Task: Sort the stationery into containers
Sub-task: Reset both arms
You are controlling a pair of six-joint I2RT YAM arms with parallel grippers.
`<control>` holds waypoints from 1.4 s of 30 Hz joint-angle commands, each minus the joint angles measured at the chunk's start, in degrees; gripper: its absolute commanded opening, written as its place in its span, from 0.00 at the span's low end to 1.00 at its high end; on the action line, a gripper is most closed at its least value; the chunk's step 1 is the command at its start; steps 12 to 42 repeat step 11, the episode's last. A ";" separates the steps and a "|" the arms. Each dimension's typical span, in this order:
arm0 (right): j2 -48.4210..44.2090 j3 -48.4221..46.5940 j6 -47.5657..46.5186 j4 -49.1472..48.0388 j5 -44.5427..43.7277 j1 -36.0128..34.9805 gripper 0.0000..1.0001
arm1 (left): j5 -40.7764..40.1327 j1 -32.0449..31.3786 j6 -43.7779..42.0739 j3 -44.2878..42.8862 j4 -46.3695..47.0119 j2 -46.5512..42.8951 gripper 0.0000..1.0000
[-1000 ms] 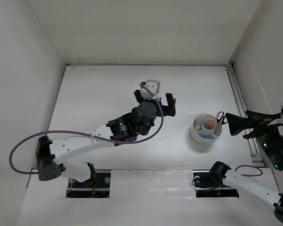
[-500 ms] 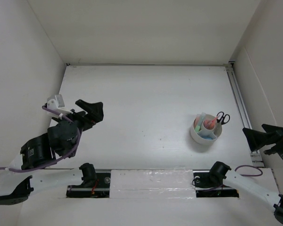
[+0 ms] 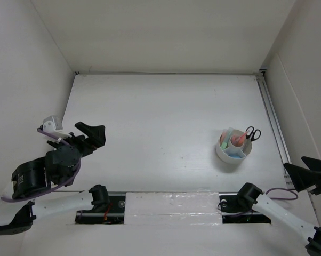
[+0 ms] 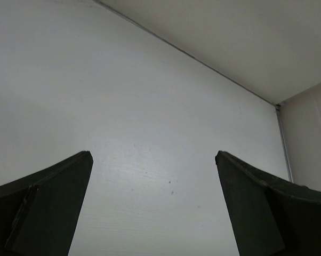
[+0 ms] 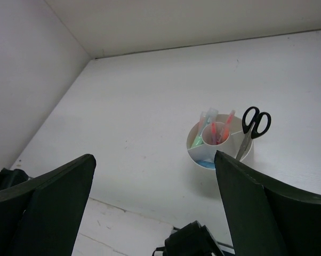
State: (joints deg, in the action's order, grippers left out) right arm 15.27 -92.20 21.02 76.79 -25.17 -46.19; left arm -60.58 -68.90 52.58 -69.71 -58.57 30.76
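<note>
Left gripper point(image 3: 96, 133) hangs over the near-left of the table point(image 3: 160, 106). Jaws spread wide, nothing between them. Its wrist view shows only bare tabletop and walls.

Right gripper point(image 3: 294, 162) sits near-right, off the table's right edge, body cut off by the frame. Jaws wide apart, empty.

Farther in, right of centre, the round white cup point(image 3: 223, 154) stands upright.
- Black-handled scissors point(image 5: 249, 134): blades down on the far-right side, handles above the rim.
- Red pens point(image 5: 216, 133): in the centre well, number unclear.
- Green marker point(image 5: 198, 140): in the left ring.
- Blue item point(image 5: 206, 165): in the near compartment, mostly hidden.
</note>
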 commanded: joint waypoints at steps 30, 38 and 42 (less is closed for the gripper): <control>0.64 -1.14 0.08 2.22 -1.11 1.28 0.99 | -2.89 1.76 2.45 3.52 3.71 -5.62 1.00; 0.64 -1.14 0.08 2.22 -1.11 1.28 0.99 | -2.89 1.76 2.45 3.52 3.71 -5.62 1.00; 0.64 -1.14 0.08 2.22 -1.11 1.28 0.99 | -2.89 1.76 2.45 3.52 3.71 -5.62 1.00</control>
